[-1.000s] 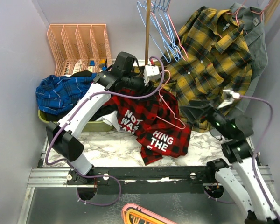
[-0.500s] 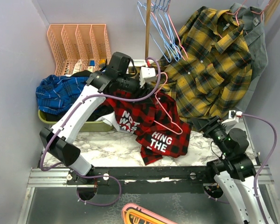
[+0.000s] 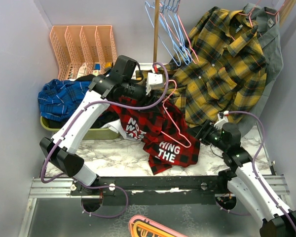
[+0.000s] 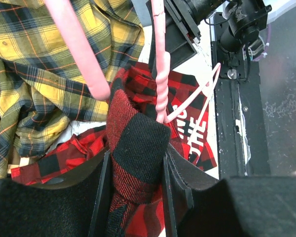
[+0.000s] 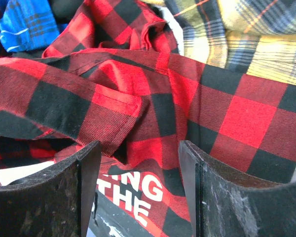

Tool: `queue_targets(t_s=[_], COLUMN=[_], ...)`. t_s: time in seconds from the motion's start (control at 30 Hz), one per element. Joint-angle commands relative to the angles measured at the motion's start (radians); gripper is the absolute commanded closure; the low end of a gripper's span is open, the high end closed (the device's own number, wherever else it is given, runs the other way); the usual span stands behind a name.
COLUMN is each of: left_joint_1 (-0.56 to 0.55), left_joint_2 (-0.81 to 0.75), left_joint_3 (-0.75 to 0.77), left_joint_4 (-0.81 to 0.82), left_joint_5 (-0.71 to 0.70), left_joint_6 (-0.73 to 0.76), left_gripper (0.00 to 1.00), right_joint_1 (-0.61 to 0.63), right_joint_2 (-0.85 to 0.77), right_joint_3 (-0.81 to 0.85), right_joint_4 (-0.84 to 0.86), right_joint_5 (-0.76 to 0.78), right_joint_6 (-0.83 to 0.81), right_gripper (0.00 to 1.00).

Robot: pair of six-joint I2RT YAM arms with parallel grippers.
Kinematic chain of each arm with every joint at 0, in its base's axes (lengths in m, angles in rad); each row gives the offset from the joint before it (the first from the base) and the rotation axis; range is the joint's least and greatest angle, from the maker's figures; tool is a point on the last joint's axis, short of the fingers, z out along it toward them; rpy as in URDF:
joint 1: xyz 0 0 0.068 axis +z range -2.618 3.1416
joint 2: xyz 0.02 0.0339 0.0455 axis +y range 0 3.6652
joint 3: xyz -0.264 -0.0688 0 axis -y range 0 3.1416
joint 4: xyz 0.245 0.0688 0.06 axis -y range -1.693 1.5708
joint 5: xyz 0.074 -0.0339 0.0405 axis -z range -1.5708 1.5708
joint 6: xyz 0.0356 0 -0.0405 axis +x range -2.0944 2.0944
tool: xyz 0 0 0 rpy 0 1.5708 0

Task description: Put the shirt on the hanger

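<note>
My left claw [image 4: 135, 163] is clamped on a bunch of the shirt [image 3: 160, 129], with the hanger [image 3: 176, 123] neck right against it. Shirt drapes from there down onto the table [image 3: 118, 153]. White letters read "NOT WAS" and "HING THE". My right claw [image 5: 138, 163] is apart, at the shirt's edge.

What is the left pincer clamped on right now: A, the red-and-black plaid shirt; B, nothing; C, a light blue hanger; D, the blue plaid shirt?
A: the left wrist view shows a fold of the red-and-black plaid shirt squeezed inside the left pincer.
</note>
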Motion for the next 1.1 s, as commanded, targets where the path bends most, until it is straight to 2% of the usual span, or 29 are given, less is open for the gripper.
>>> queue_targets(t_s=[0.0, 0.57, 0.77, 0.9, 1.07], left_joint_1=[0.007, 0.007, 0.007, 0.008, 0.007], left_joint_2=[-0.031, -0.021, -0.016, -0.016, -0.014], left_joint_3=[0.021, 0.016, 0.024, 0.022, 0.020], left_joint_4=[0.009, 0.035, 0.039, 0.044, 0.050], left_joint_5=[0.034, 0.003, 0.002, -0.003, -0.004], left_joint_6=[0.013, -0.003, -0.008, -0.010, -0.015], left_gripper=[1.00, 1.00, 1.00, 1.00, 1.00], right_joint_1=[-0.001, -0.001, -0.001, -0.001, -0.001], right_joint_2=[0.039, 0.015, 0.099, 0.100, 0.135], right_joint_3=[0.005, 0.024, 0.028, 0.039, 0.037], right_joint_4=[0.155, 0.125, 0.164, 0.172, 0.181], right_joint_5=[-0.100, -0.188, -0.218, -0.199, -0.213], right_joint_6=[-0.020, -0.016, -0.019, -0.031, -0.031], right_gripper=[0.35, 0.38, 0.41, 0.45, 0.46])
